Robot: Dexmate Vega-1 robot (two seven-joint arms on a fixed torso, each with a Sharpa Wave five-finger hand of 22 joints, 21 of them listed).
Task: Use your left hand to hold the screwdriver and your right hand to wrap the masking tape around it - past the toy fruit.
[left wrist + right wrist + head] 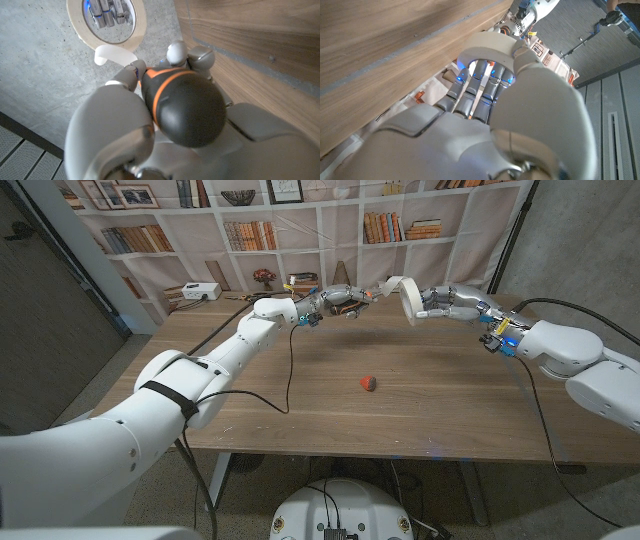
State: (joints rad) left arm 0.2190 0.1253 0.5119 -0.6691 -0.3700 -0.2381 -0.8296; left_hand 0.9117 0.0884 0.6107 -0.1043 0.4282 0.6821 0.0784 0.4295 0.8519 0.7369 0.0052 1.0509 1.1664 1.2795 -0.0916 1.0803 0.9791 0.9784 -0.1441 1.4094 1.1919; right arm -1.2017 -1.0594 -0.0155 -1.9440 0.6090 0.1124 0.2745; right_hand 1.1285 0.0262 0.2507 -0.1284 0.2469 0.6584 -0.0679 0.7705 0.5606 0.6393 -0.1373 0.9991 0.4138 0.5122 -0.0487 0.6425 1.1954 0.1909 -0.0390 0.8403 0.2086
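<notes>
Upper middle of the head view, left hand (338,299) fingers closed round the screwdriver (185,107), raised over the table (420,395) so the right hand (450,304), gripping the masking tape (408,299), can wind its free strip on; toy fruit (369,383) sits lower, mid-table.

Screwdriver (187,107) handle: black w/ orange stripe. Masking tape (408,299) roll: cream/off-white. Toy fruit (369,383): red. Table (440,400): mid-brown wood grain. Left hand (338,299) & right hand (452,303): silver-grey fingers, white arm shells; blue and yellow bits at right wrist. Cables: black.
</notes>
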